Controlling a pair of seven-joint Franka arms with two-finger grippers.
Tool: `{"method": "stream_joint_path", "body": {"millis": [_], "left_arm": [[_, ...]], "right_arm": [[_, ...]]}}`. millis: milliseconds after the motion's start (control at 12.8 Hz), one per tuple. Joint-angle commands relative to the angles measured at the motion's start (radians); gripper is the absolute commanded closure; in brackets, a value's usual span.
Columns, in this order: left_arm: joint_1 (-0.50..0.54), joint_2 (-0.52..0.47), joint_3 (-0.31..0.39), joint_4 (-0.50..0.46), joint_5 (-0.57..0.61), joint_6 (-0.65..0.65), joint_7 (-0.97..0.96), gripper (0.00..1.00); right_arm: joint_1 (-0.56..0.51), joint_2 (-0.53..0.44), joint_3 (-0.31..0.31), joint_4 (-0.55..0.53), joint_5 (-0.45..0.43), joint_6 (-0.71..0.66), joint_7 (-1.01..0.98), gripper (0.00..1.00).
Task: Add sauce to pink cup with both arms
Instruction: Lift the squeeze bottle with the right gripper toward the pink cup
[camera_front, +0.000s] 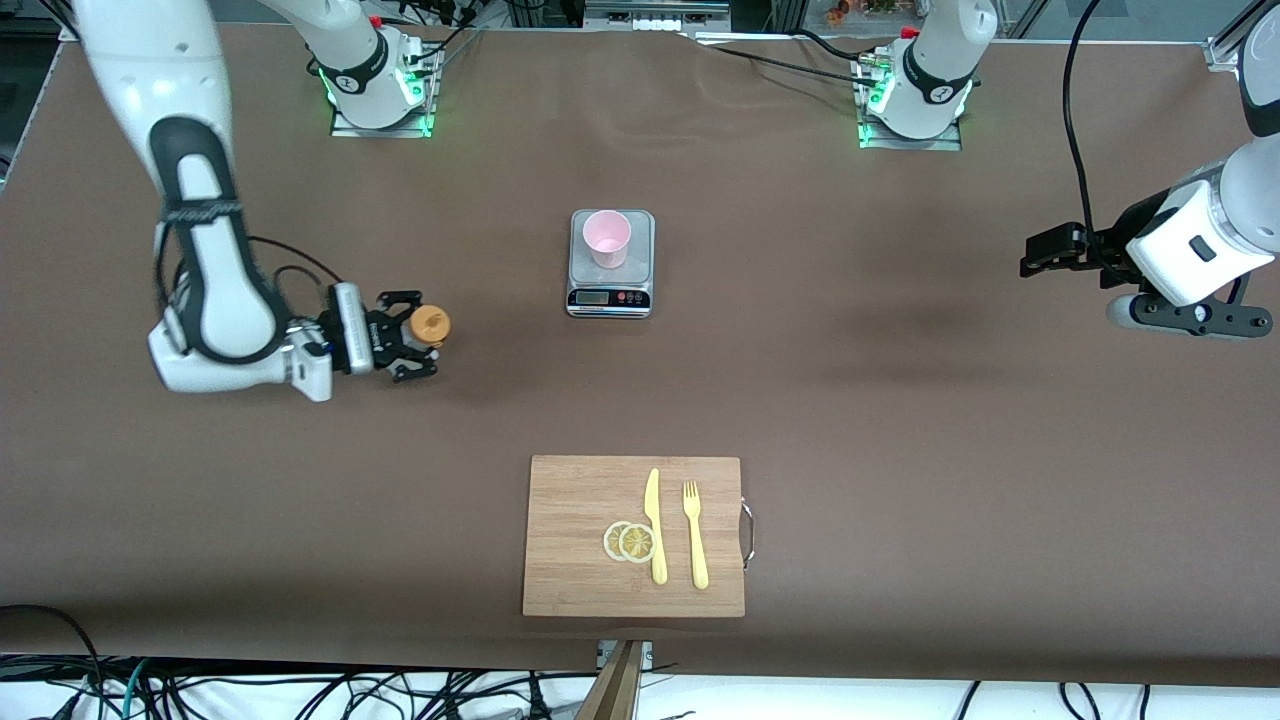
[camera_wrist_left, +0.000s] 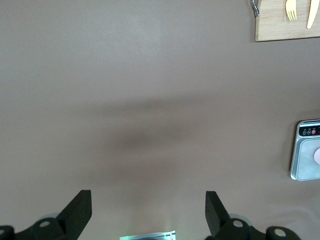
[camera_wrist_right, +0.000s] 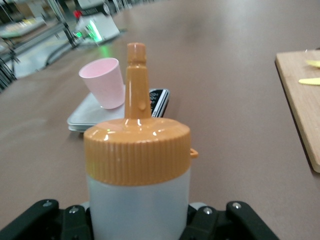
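The frosted-white sauce bottle with its orange nozzle cap stood upright, clamped by the right pincer near the tabletop's right-arm edge; the left pincer gaped, waiting.

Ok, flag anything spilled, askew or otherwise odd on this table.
Nothing stands out. The pink cup stands upright on the scale, the right gripper holds the sauce bottle upright, capped and unspilled. The left gripper waits open over bare table.
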Motion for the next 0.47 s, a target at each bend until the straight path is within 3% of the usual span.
{"method": "stream_joint_path", "body": {"millis": [0, 234, 391], "left_arm": [[0.002, 0.016, -0.003, 0.033, 0.009, -0.015, 0.017, 0.0], [0.002, 0.016, -0.003, 0.033, 0.009, -0.015, 0.017, 0.0], [0.002, 0.016, -0.002, 0.033, 0.009, -0.015, 0.017, 0.0]], "right_arm": [[0.129, -0.144, -0.032, -0.184, 0.007, 0.176, 0.043, 0.86], [0.242, -0.259, -0.032, -0.332, 0.005, 0.352, 0.088, 0.87], [0.299, -0.307, -0.035, -0.367, -0.021, 0.421, 0.151, 0.88]]}}
